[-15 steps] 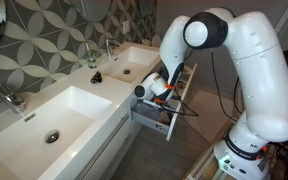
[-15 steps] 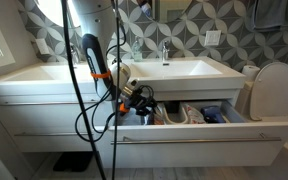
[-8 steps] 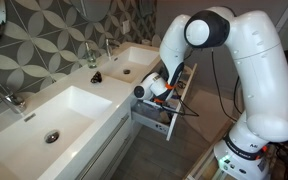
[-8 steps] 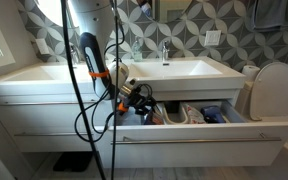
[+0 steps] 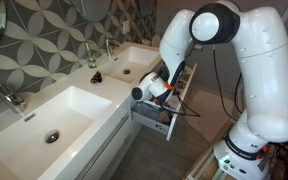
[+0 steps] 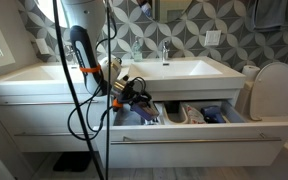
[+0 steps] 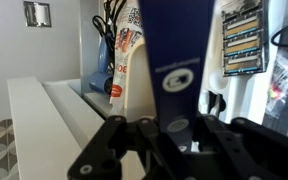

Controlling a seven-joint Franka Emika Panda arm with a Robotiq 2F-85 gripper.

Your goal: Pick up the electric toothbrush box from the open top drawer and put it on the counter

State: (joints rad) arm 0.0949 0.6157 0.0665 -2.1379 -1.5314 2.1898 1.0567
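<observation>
In the wrist view a tall dark blue electric toothbrush box [image 7: 174, 55] stands between the black fingers [image 7: 118, 138], and my gripper [image 7: 170, 128] is shut on its lower part. In both exterior views the gripper [image 5: 150, 90] [image 6: 134, 94] hangs over the end of the open top drawer [image 5: 172, 108] [image 6: 199, 135], just below the edge of the glossy white counter [image 5: 79, 100] [image 6: 189, 68]. The box itself is hard to make out in the first of those views, but shows plainly below the gripper in the second.
Other packages [image 7: 242, 40] and toiletries [image 6: 189, 114] lie in the drawer. Chrome taps [image 5: 92, 55] [image 6: 165, 50] and a small black object [image 5: 96, 77] are on the counter. A black cable [image 6: 109, 130] hangs in front of the drawer. A toilet [image 6: 274, 90] stands beside the vanity.
The arm has risen a little and swung slightly to one side, carrying the gripper and the box upward out of the drawer. The jaws have stayed shut.
</observation>
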